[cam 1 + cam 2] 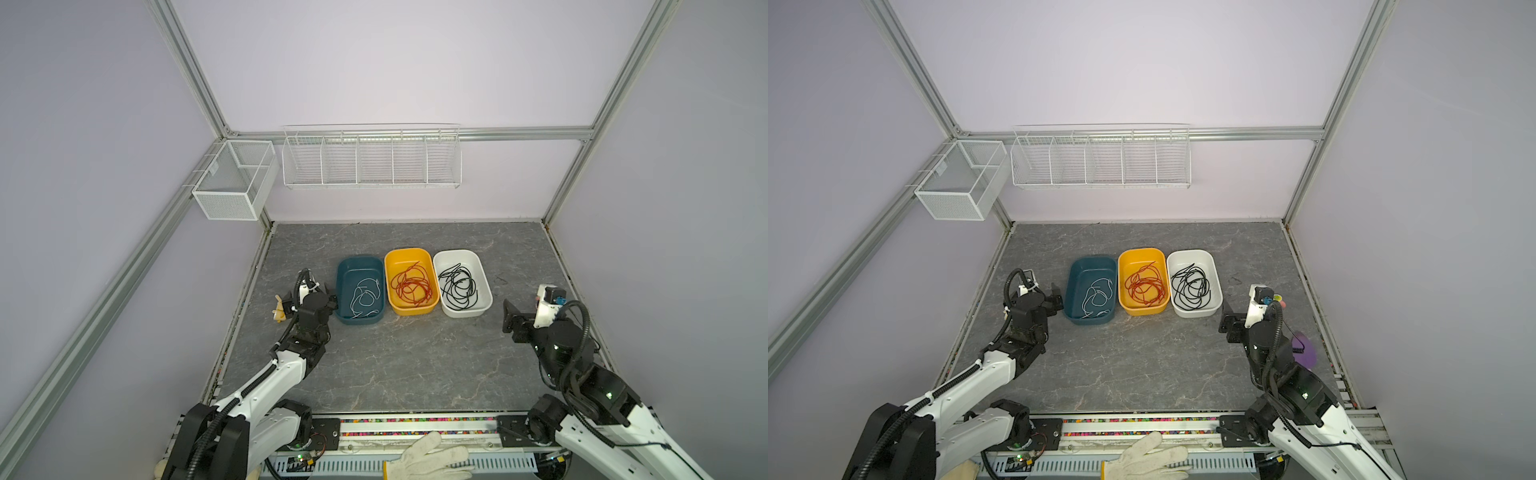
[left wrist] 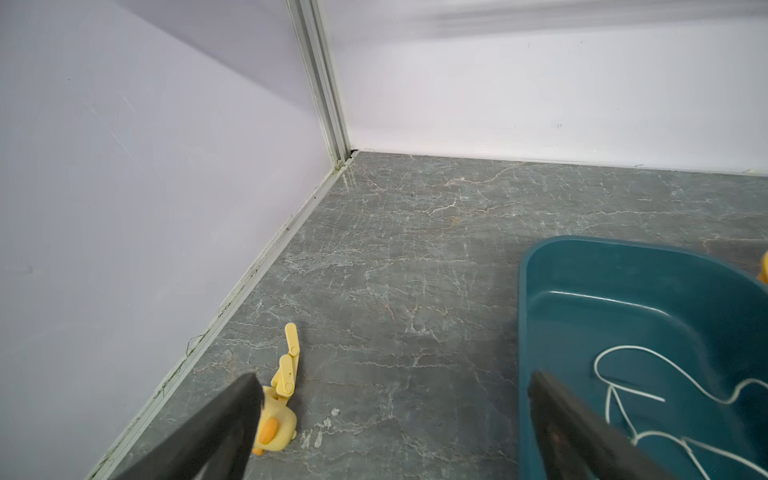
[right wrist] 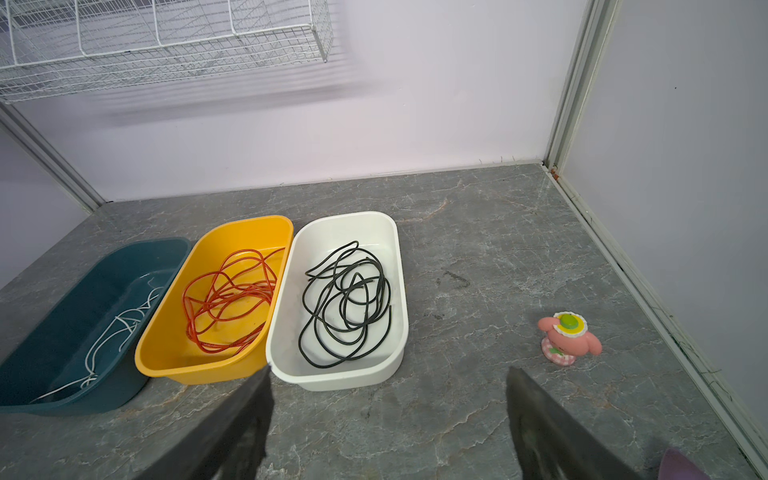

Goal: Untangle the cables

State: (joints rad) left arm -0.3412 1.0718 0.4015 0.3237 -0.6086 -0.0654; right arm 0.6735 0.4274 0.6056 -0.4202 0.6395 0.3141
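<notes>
Left end effector [image 2: 392,376] and right end effector [image 3: 389,370] stand spread and empty. Mid-frame, white cable [image 1: 365,297], red-orange cable [image 1: 412,286] and black cable [image 1: 458,289] lie in separate tubs [image 1: 409,251], so untangling looks finished.

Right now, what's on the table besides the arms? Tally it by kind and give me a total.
Tubs: 3 (teal tub, yellow tub, white tub)
Cable bundles: 3 (white cable, red cable, black cable)
Toys: 2 (duck, pink toy)
Purple thing, mostly hidden: 1
Total: 9
</notes>
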